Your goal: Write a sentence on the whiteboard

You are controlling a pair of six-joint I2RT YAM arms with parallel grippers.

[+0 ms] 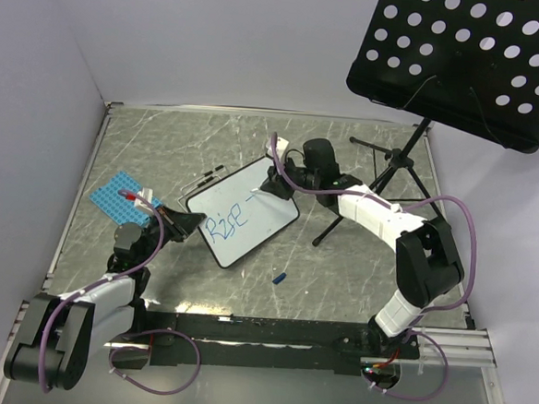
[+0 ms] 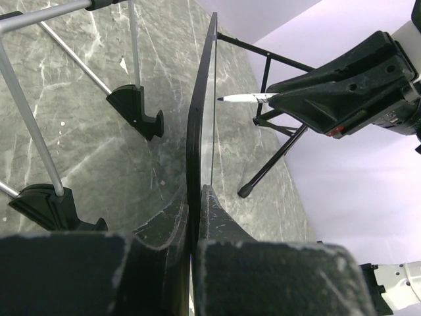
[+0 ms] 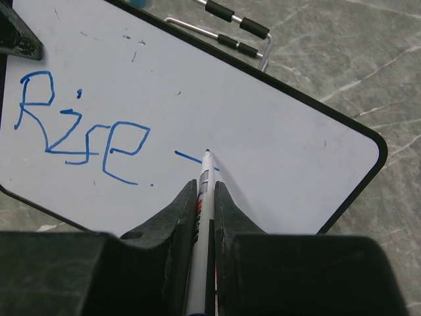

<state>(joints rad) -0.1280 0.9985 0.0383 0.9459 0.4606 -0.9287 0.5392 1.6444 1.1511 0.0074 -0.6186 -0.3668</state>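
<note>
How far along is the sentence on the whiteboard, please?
Done: "Rise" stands in blue on the whiteboard. In hand: left gripper clamps the board's edge; right gripper holds the marker tip on a short stroke after it. Left: remaining words; space beyond is blank.

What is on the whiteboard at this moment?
Blue writing, "Rise", then a short stroke at the marker tip. The right gripper holds the marker; the left gripper clamps the whiteboard edge. Its near strip is hidden behind the right fingers.
</note>
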